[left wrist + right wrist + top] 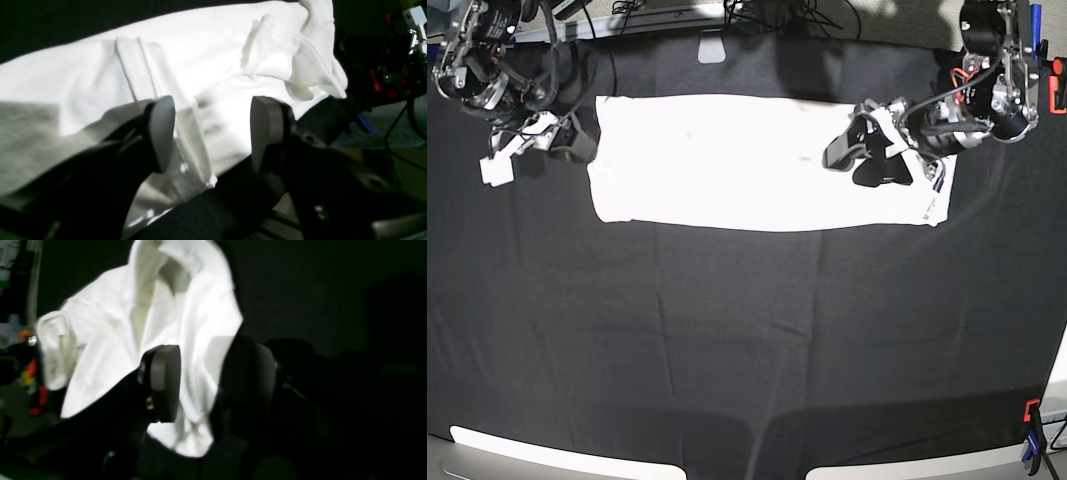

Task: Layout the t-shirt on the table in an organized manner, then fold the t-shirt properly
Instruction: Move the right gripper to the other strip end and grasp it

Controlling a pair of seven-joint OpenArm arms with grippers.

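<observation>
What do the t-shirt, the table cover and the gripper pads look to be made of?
The t-shirt: soft white knit cloth, matte; it drapes, creases, and shows a stitched hem in the left wrist view. The table: covered in black matte fabric, judging by its wrinkles. Left gripper pads: smooth grey, probably rubber or plastic; the look leaves it open.

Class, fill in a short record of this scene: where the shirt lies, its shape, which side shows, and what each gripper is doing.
shirt: t-shirt lies on the table, far side
shape: long folded strip
side showing: mostly plain white
left gripper: open, over one end of the strip, holding nothing
right gripper: open, at the other end, holding nothing
</observation>
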